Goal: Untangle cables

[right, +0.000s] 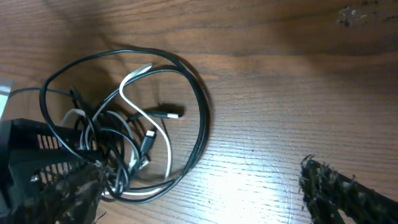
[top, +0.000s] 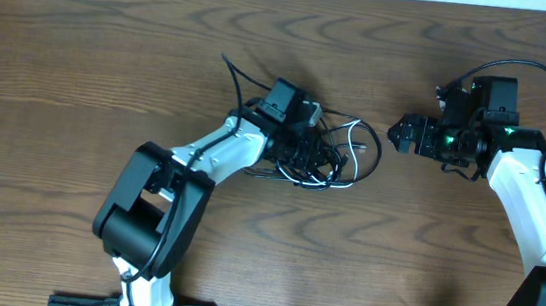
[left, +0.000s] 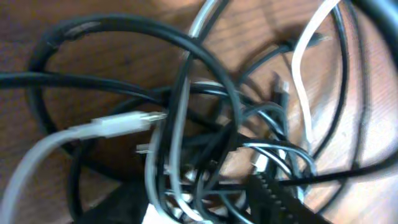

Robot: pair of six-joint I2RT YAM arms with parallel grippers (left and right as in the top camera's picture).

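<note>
Black cords are making up most of the cables [top: 331, 155]. They are lying in one knotted heap near the middle of the desk [top: 82, 54], with a short white cord [right: 122, 92] threading through the loops. Nothing is looking separated yet: in the left wrist view the strands are crossing over and under each other, and a white plug [left: 121, 124] is lying across the middle of the knot. The task is therefore appearing to be at an early stage, with every cord left to pull free and lay apart.

The left gripper [top: 303, 158] is sitting down in the heap with cords running around its fingers. Whether it is pinching one or merely resting among them cannot be told. The right gripper [top: 402, 135] is hovering just to the right of the heap, clear of it, its jaws standing wide apart and holding nothing.

The desk is showing a brown wood grain under even light. Of the room, only a pale strip is showing along the far edge in the overhead view.
</note>
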